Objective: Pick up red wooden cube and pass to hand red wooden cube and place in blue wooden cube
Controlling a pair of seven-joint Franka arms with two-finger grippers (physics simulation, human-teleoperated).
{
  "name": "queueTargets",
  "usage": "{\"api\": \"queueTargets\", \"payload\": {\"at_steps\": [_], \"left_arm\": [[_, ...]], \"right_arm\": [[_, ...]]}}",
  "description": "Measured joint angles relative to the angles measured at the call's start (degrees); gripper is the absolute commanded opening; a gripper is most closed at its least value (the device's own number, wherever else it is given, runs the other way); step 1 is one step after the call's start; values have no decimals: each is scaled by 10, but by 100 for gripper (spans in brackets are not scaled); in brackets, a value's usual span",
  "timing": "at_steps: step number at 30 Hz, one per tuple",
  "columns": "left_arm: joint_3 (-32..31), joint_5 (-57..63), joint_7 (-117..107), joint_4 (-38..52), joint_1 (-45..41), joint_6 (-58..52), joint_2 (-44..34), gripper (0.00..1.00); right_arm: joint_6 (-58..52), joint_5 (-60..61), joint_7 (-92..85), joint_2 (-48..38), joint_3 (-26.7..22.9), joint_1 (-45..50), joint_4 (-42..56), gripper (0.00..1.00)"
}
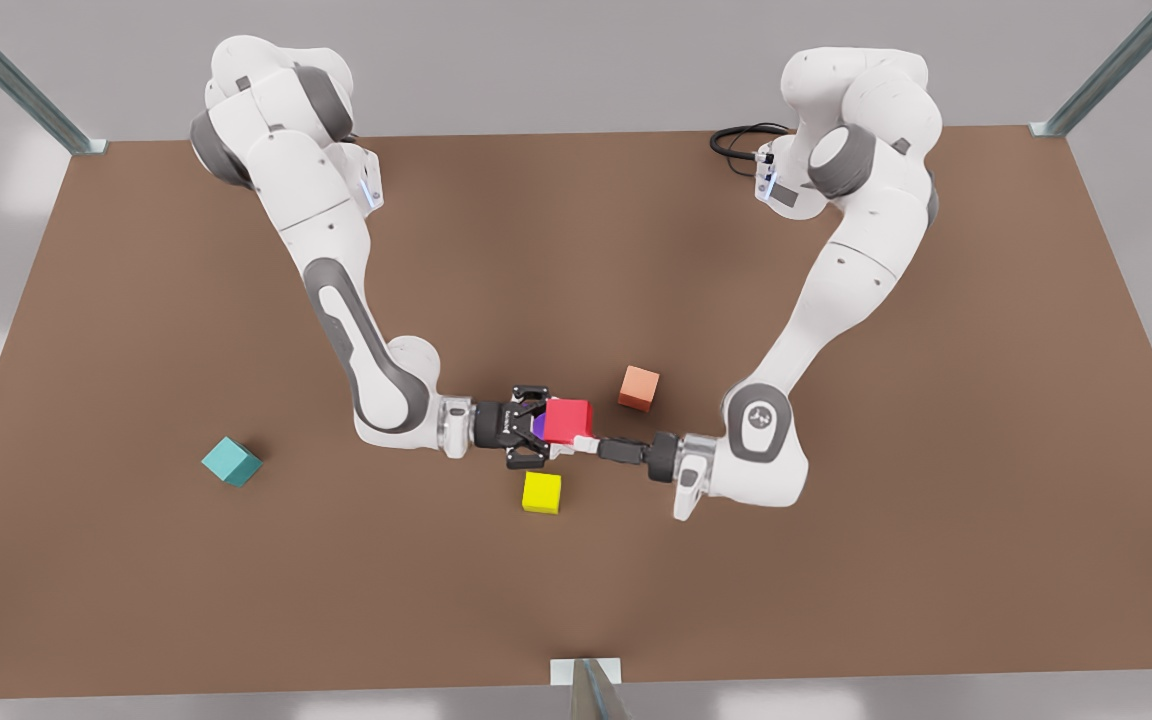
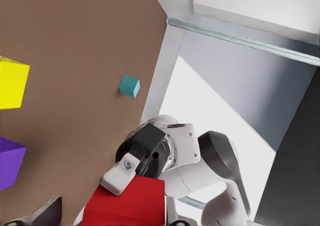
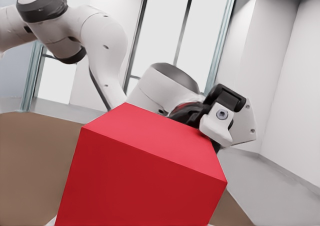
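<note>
Between the two hands, lifted off the worktop (image 1: 836, 560), the red wooden cube (image 1: 568, 420) sits clamped in the left hand (image 1: 586, 441). The right hand (image 1: 538, 432) reaches around the cube's other side; whether it has closed I cannot tell. Behind the right hand, well apart, lies the blue wooden cube (image 1: 232, 461).
</note>
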Motion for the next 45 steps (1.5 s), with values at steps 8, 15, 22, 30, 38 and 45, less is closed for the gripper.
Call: {"api": "queueTargets", "payload": {"at_steps": [8,15,22,30,38,45], "left_arm": [[0,86,-14,0,98,-65,-50,100],[-11,534,-65,11,170,-202,-203,100],[317,584,-72,-321,1,-215,-509,100],[326,573,-66,-325,-1,-237,-500,100],[326,563,-62,-327,12,-227,-482,100],[326,562,-59,-328,17,-219,-478,100]], "right_arm": [[-23,-184,18,-25,-7,-89,-16,61],[-68,-821,115,-92,-26,-151,30,62],[-72,-1093,167,-91,-111,-168,60,62],[-29,-1135,177,-61,-132,-210,77,63],[34,-1138,177,-63,-132,-231,11,64],[81,-1140,173,-82,-135,-244,-40,64]]}}
